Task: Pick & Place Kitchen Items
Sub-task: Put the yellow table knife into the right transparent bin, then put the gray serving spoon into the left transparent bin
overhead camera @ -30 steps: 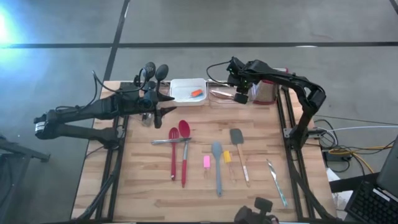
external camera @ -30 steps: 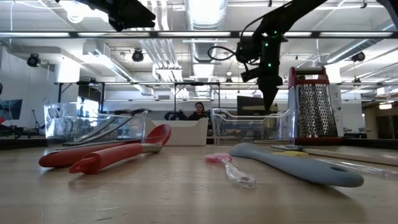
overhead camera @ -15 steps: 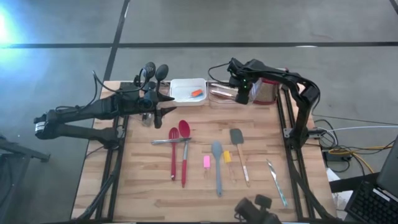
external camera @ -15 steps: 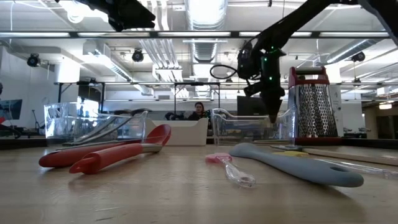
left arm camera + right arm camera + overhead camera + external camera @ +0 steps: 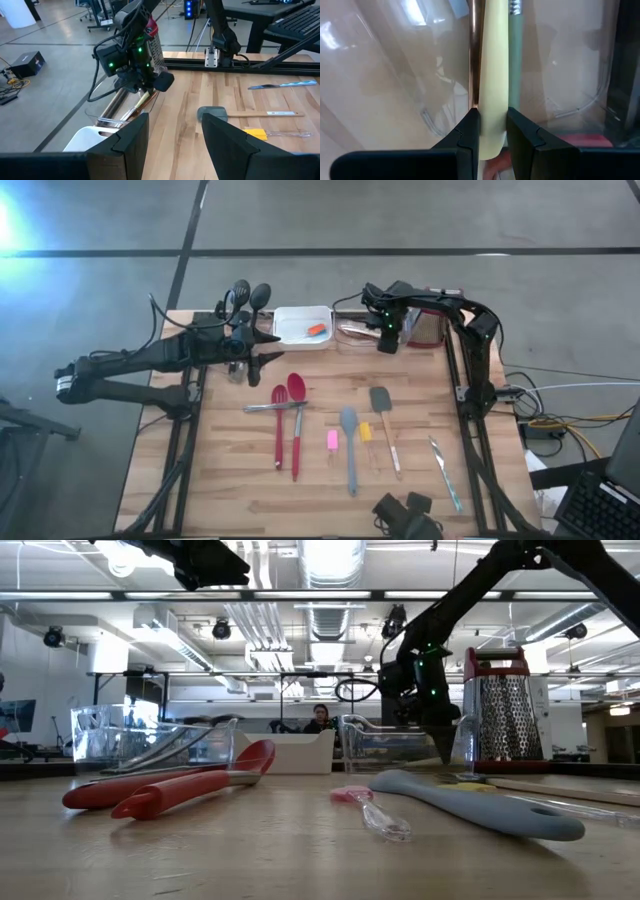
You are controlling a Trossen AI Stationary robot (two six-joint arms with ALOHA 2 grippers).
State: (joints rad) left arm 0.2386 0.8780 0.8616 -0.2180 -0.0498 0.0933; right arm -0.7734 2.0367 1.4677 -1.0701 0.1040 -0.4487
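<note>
High view: on the wooden table [image 5: 420,480] lie red long-handled spoons [image 5: 287,420], grey spatulas [image 5: 349,445] and a small pink block [image 5: 332,439], while the right claw [image 5: 386,340] dips into a clear plastic bin [image 5: 362,332] and the left claw [image 5: 268,346] waits near the white rectangular tray [image 5: 300,320]. Left wrist view: the left claw's fingers [image 5: 131,142] stand apart, holding nothing. Right wrist view: the right claw's fingers [image 5: 470,135] close on a pale yellow handle [image 5: 494,90] inside the bin.

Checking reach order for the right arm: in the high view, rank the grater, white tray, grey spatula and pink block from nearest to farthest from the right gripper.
Right gripper is at the table's far edge.
1. Grater: just beside it, toward the right arm's base.
2. White tray: along the far edge, toward the left arm.
3. Grey spatula: mid-table, nearer the front.
4. Pink block: farthest, toward the front.
Tray and spatula are close.
</note>
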